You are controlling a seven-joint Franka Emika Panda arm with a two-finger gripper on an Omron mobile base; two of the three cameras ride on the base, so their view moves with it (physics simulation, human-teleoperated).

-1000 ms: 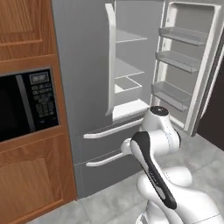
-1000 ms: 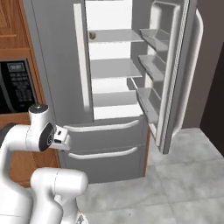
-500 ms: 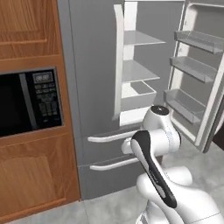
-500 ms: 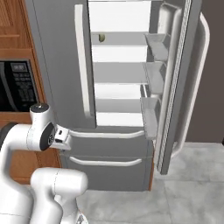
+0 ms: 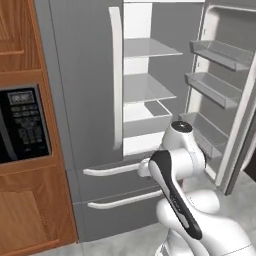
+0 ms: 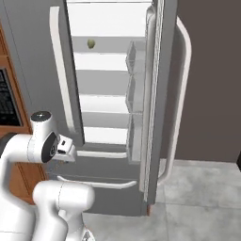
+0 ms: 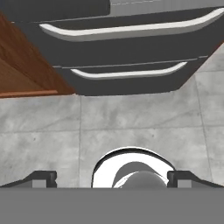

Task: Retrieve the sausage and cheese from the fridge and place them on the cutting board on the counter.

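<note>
Light is even and flat across the views, fairly bright, with no single visible source. The fridge [image 5: 90,75] interior shelves read brightest, near white, at about one o'clock in the left base view. Soft shading darkens the drawers [image 7: 127,48] in the hand view. Edges look slightly soft and low in detail; the small pale cheese [image 6: 91,44] is perhaps too blurred to judge.

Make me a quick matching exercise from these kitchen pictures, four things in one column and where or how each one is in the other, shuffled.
Things:
1. cheese
2. right fridge door
3. microwave
4. end effector

States:
A. swung open
B. set in the wooden cabinet
C. on an upper fridge shelf
D. open, aimed at the floor before the drawers

Pairs: 1-C, 2-A, 3-B, 4-D
</note>
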